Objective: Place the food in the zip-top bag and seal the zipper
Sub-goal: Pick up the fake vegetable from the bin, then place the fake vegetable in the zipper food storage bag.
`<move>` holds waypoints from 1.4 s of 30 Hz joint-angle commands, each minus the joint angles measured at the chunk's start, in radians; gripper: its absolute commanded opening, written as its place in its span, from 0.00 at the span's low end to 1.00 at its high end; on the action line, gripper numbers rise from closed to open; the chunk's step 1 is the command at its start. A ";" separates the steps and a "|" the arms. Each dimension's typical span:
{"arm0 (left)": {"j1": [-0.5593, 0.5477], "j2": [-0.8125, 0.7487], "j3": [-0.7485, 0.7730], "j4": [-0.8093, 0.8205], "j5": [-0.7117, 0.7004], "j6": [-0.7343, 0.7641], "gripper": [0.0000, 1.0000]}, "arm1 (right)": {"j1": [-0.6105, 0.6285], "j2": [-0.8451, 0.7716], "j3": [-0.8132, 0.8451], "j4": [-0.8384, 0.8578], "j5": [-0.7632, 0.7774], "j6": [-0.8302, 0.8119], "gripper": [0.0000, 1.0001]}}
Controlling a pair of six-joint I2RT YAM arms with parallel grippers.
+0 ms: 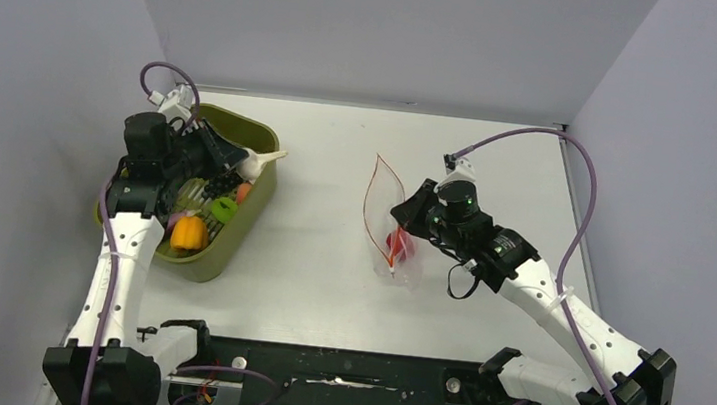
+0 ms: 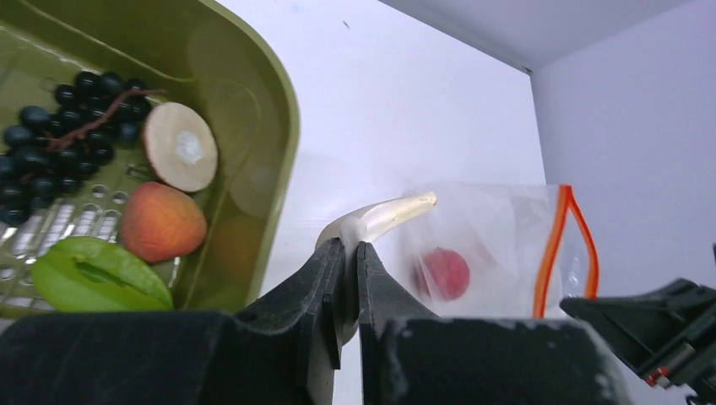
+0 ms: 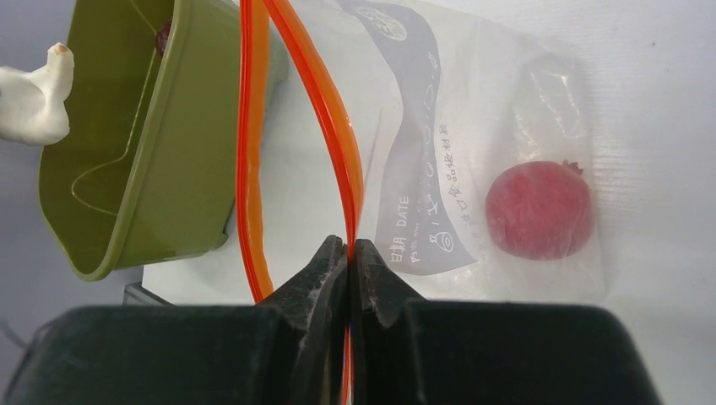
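Orange-red zipper (image 3: 334, 128) between right fingers (image 3: 317, 283)

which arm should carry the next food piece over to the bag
Left. The left claw grips a white food piece by the tub, while the right claw pinches the zipper, holding the bag open.

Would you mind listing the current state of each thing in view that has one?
zip-top bag: mouth open, one fruit inside.
zipper: unsealed, its strips apart.
red round fruit: inside the bag.
olive-green tub: holds grapes and other food.
right pincer: shut on the zipper.
left pincer: shut on the white toy piece.
white toy piece: gripped, near the tub's rim.
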 commanded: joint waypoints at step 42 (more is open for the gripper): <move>-0.534 0.039 -0.049 0.497 0.301 0.032 0.02 | 0.004 0.041 0.066 0.101 -0.152 -0.066 0.00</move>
